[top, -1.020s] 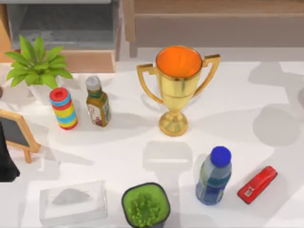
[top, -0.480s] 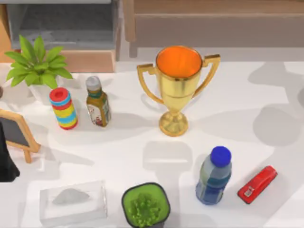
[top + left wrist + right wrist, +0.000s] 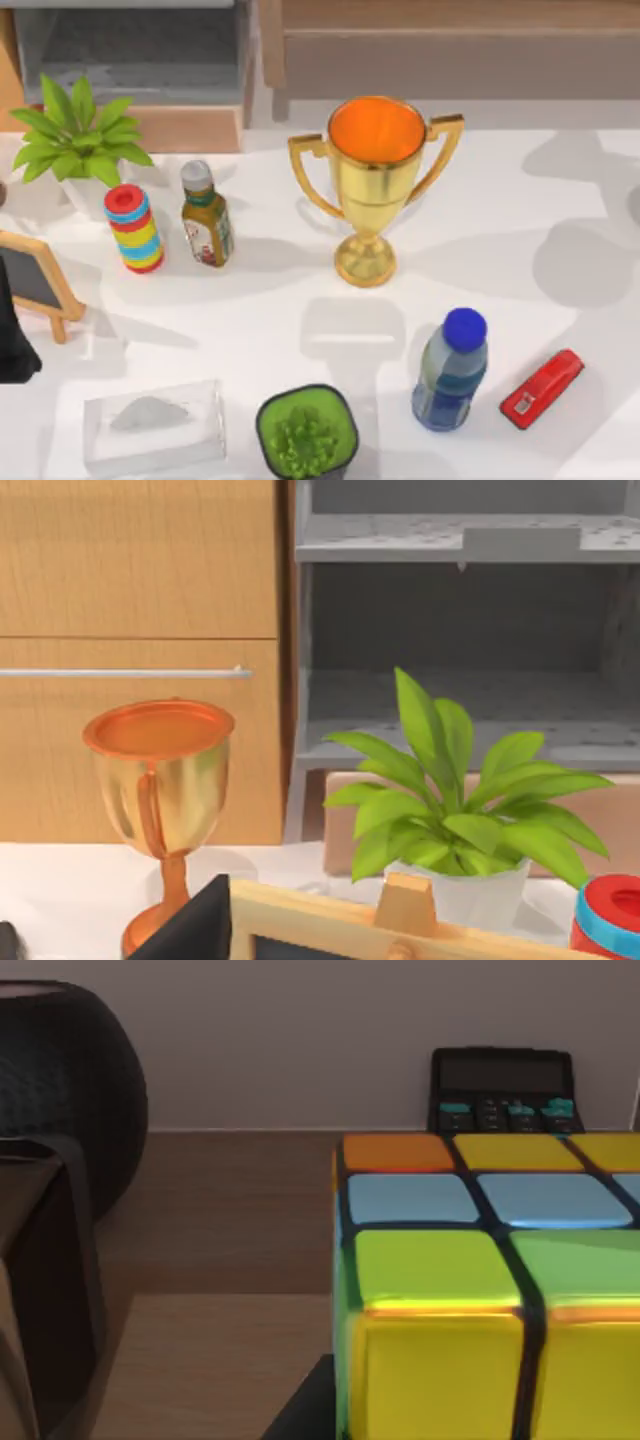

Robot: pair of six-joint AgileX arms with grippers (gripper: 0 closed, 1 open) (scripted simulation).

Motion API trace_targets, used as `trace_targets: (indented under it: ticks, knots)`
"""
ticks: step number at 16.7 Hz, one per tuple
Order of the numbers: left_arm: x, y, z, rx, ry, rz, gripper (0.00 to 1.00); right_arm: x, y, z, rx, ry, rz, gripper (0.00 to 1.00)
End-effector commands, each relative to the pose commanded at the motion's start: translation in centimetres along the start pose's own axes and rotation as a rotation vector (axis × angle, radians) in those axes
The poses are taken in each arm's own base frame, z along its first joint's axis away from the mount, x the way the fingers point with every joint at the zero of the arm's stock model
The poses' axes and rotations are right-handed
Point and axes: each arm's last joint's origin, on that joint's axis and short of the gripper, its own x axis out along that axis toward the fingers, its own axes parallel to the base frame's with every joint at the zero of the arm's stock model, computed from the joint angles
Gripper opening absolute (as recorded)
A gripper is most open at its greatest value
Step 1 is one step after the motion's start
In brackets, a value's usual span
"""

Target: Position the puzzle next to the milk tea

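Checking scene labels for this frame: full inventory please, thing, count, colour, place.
milk tea: 1, brown-olive, grey cap, back left of table
ring stack: 1, striped multicolour, just left of the milk tea
potted plant: 1, green leaves, white pot, back left
trophy: 1, gold, orange inside, centre back
blue bottle: 1, clear blue, blue cap, front right
stapler: 1, red, right of the blue bottle
green pot: 1, dark rim, front centre
clear box: 1, transparent, front left
chalkboard sign: 1, wood frame, left edge
puzzle: 1, yellow, green, blue, orange tiles, close in the right wrist view
calculator: 1, black, behind the puzzle
left arm: dark part, left edge of the top view
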Motion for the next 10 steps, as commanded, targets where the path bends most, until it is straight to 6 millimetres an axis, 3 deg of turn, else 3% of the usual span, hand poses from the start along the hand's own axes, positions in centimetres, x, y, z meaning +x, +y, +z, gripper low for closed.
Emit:
trace_targets:
  ticks: [3,7,10]
  knots:
    - [0.0,0.0,0.0,0.0,0.0,0.0,1.0,-0.3,-0.3,0.4,-0.014,-0.017,0.006,0.0]
    - [0.0,0.0,0.0,0.0,0.0,0.0,1.0,-0.8,-0.4,2.7,-0.087,-0.106,0.048,0.0]
    - [0.0,0.0,0.0,0.0,0.0,0.0,1.0,-0.8,-0.3,2.8,-0.075,-0.099,0.019,0.0]
